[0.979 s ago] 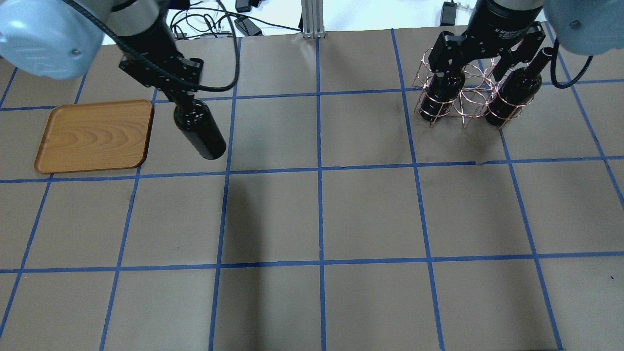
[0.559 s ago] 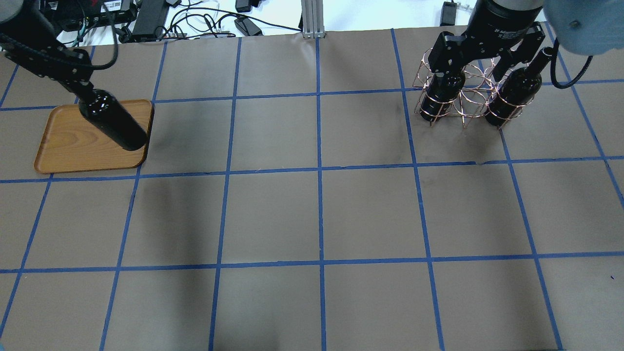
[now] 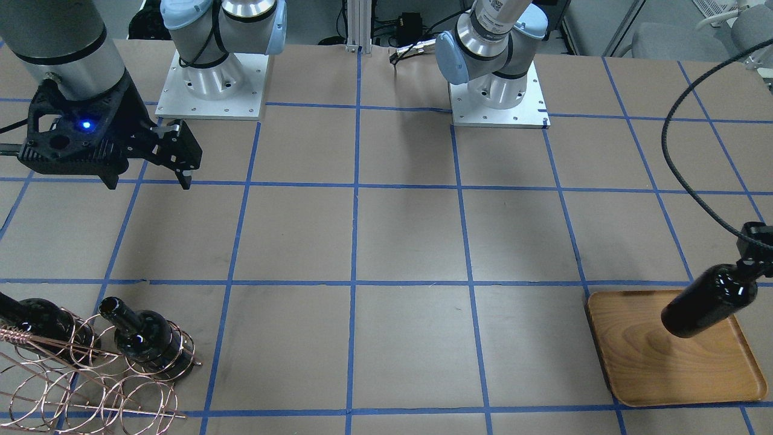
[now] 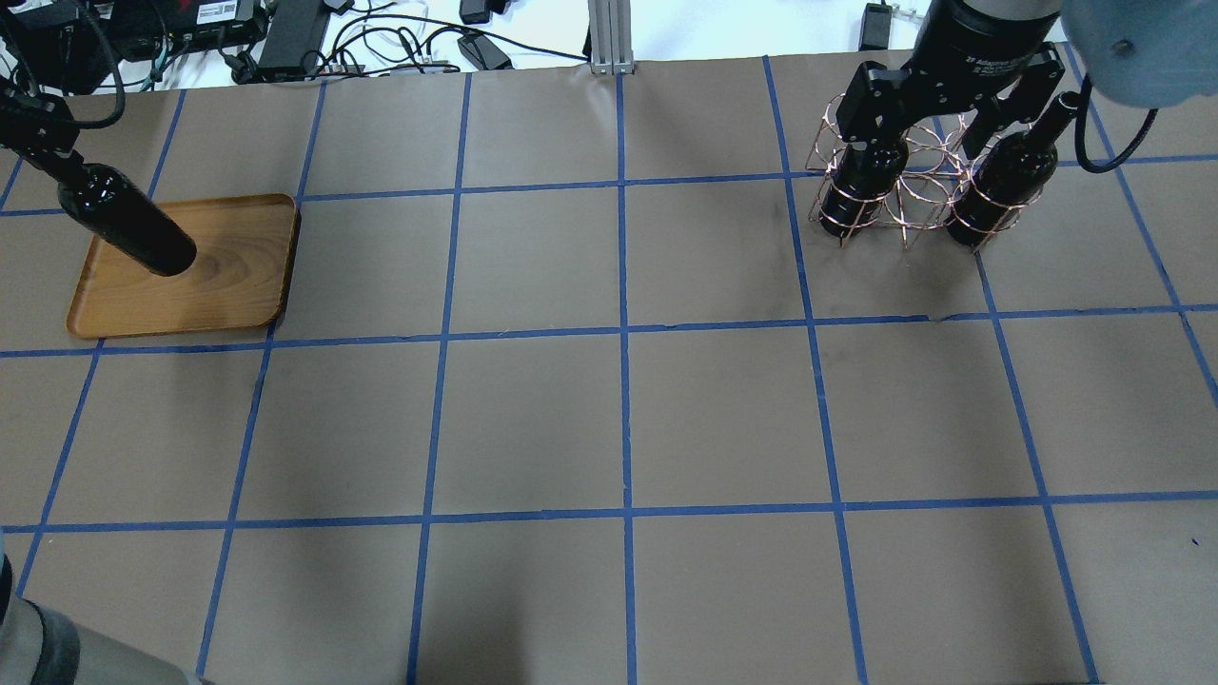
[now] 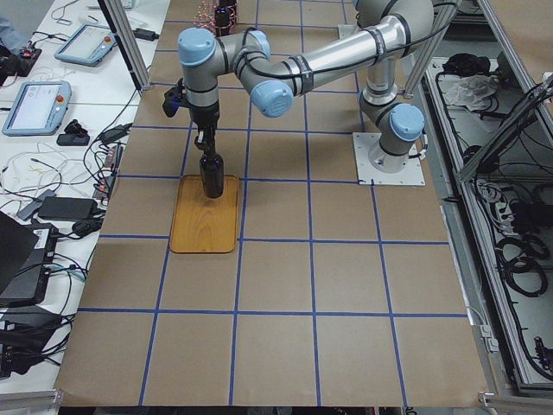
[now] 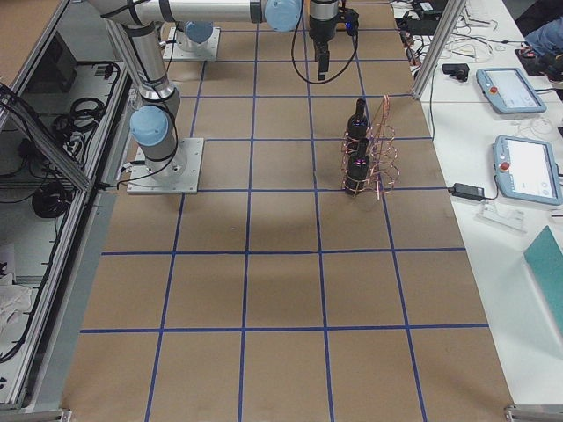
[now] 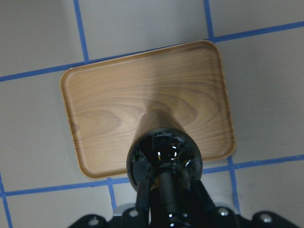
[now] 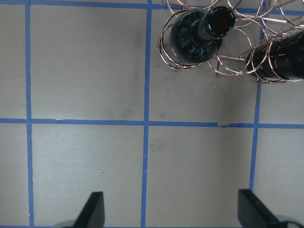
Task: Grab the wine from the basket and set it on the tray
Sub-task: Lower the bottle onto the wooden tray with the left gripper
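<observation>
My left gripper (image 4: 38, 143) is shut on the neck of a near-black wine bottle (image 4: 128, 233) and holds it upright over the wooden tray (image 4: 219, 285). The bottle (image 3: 706, 302) hangs over the tray (image 3: 664, 368); I cannot tell whether it touches. The left wrist view shows the bottle (image 7: 164, 154) above the tray (image 7: 109, 104). My right gripper (image 8: 172, 211) is open and empty beside the copper wire basket (image 4: 904, 195). Two bottles (image 4: 856, 185) (image 4: 1004, 181) stand in the basket (image 3: 90, 386).
Cables and power bricks (image 4: 285, 29) lie past the table's far edge, next to an aluminium post (image 4: 609, 38). The two arm bases (image 3: 211, 78) (image 3: 495, 84) are bolted to the table. Blue tape lines (image 4: 623, 333) grid the brown table.
My left gripper has carried the bottle leftward, from beside the tray's right edge to over the tray. My right gripper and the basket have not moved.
</observation>
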Robot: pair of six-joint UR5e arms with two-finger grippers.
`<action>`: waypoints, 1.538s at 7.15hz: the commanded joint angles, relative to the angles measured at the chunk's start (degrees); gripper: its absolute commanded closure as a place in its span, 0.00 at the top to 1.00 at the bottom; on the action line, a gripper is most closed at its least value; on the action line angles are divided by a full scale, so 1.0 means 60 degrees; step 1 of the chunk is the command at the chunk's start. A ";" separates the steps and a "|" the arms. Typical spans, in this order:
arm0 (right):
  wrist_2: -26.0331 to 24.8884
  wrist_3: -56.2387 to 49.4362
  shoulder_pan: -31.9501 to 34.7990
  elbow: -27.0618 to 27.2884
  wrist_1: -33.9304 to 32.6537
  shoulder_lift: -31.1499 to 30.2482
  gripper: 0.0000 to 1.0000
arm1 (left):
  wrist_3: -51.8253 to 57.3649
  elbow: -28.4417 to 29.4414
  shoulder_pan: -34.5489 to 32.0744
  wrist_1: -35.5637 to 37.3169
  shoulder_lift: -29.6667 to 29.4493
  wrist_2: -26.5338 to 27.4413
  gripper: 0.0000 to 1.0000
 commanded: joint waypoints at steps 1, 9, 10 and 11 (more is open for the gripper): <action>-0.0009 -0.0011 0.0001 0.0000 0.0000 -0.0001 1.00 | 0.0751 0.0293 0.0748 0.0346 -0.0657 -0.0024 0.05; -0.0053 -0.0203 0.0001 0.0000 0.0000 -0.0088 1.00 | 0.0754 0.0528 0.0941 0.0654 -0.1126 -0.0508 0.05; -0.0068 -0.0245 0.0001 0.0029 0.0015 -0.0103 1.00 | 0.0725 0.0528 0.0970 0.0654 -0.1141 -0.0522 0.06; -0.0053 -0.0202 0.0001 0.0029 -0.0014 -0.0103 1.00 | 0.0696 0.0513 0.1028 0.0640 -0.1141 -0.0812 0.06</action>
